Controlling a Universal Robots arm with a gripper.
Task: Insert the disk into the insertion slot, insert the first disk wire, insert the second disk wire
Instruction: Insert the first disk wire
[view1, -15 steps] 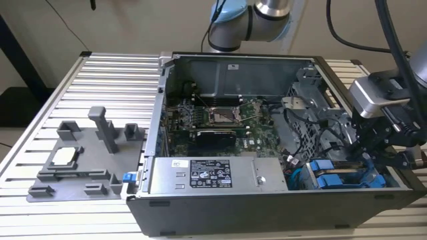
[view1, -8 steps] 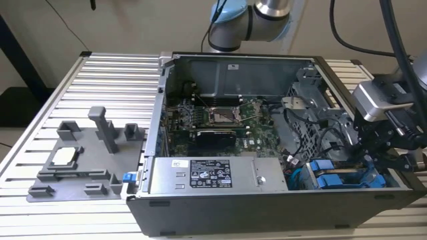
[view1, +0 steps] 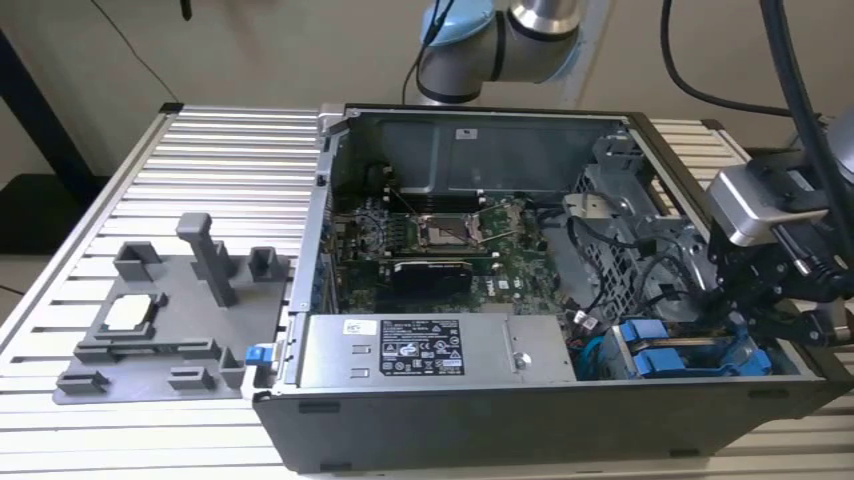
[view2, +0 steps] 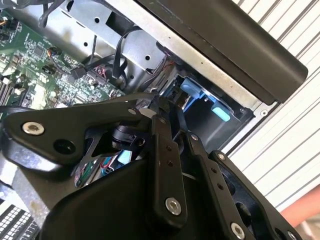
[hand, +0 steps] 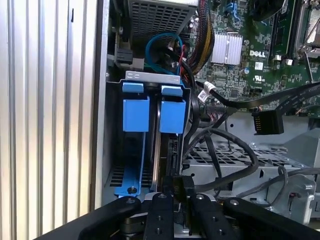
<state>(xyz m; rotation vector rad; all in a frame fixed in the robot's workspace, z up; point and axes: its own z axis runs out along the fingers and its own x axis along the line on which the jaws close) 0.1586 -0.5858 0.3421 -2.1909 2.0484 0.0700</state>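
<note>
**A:** Why is the arm's black pincer (hand: 177, 196) reaching into the open dark-grey metal computer case (view1: 467, 425)?

**B:** It is clamping a small black wire plug (hand: 179, 186) and holding it against the near end of the silver, blue-framed disk (hand: 172, 115), seemingly to seat a wire there.

**A:** And where is that disk sitting?

**B:** It is sitting inside the grey metal drive cage (hand: 152, 76), just beside a second bright blue plastic carrier (hand: 135, 112), so the slot step is looking done.
</note>
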